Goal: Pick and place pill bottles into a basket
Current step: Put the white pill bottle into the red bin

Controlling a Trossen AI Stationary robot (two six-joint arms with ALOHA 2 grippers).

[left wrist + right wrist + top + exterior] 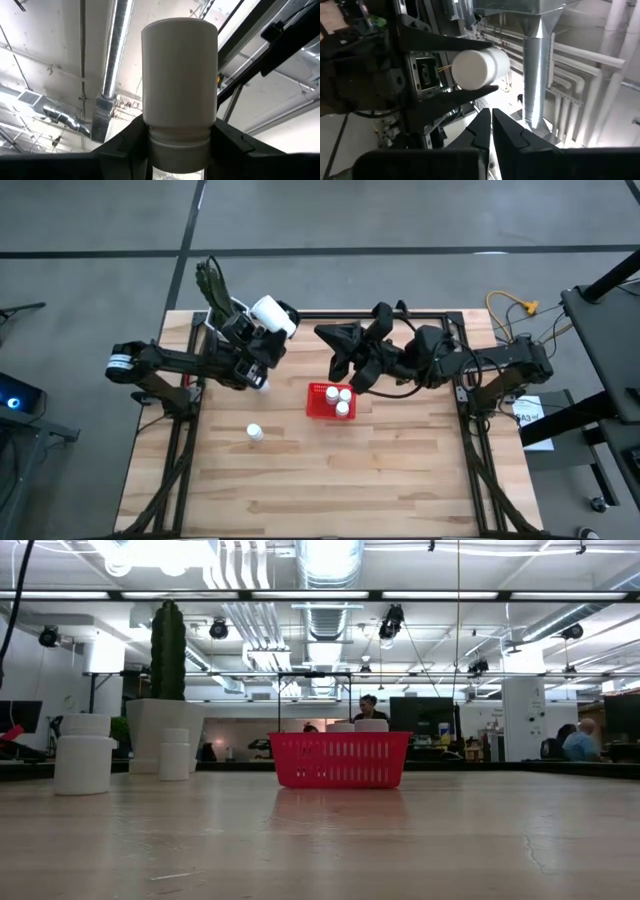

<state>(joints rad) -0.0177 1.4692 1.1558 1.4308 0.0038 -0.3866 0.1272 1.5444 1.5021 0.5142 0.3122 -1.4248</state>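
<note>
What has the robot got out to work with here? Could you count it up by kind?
White pill bottles: 6 (3 in the basket, 2 on the table, 1 in the left gripper)
Red basket: 1
Potted cactus: 1
Total: 8

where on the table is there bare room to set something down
The near half of the table, in front of the red basket and the lone bottle, is bare. Crowded: the far edge, with both arms, the cactus pot and the left gripper holding a bottle.
</note>
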